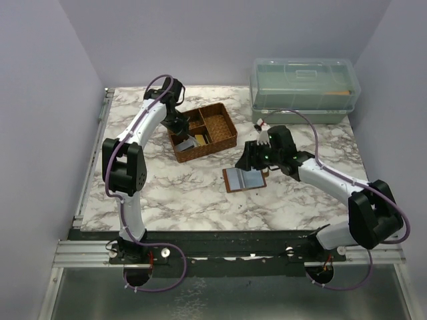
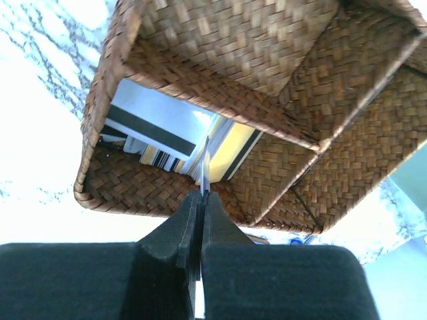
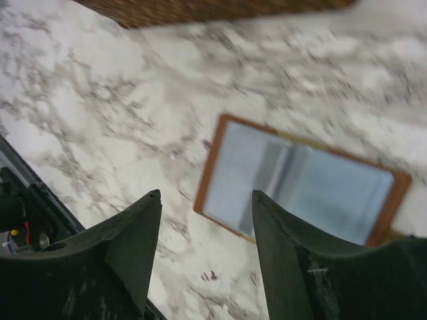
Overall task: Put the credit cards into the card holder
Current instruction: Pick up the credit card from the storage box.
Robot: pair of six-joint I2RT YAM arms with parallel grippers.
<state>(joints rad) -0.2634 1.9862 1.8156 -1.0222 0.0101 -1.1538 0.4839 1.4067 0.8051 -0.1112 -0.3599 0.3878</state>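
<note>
**A:** What sits closest to the left wrist lens?

**B:** The left jaws, pressed together on a thin credit card point(image 2: 205, 167). It shows edge-on and points out toward the woven basket point(image 2: 220, 40).

**A:** And inside the basket?

**B:** More cards point(image 2: 150, 123) lie slanted in the end compartment. One is white with a dark stripe, one yellowish.

**A:** The other arm?

**B:** The right jaws stand well apart and hold nothing. They hover above the card holder point(image 3: 300, 183), which lies opened flat on the marble surface point(image 1: 193, 200). It has a brown rim and is pale blue-grey inside; whether that is card or pocket, I cannot tell.

**A:** And from above?

**B:** The holder lies near the basket on its near side, not touching it. Farthest back stands a clear lidded box point(image 1: 303, 83).
</note>
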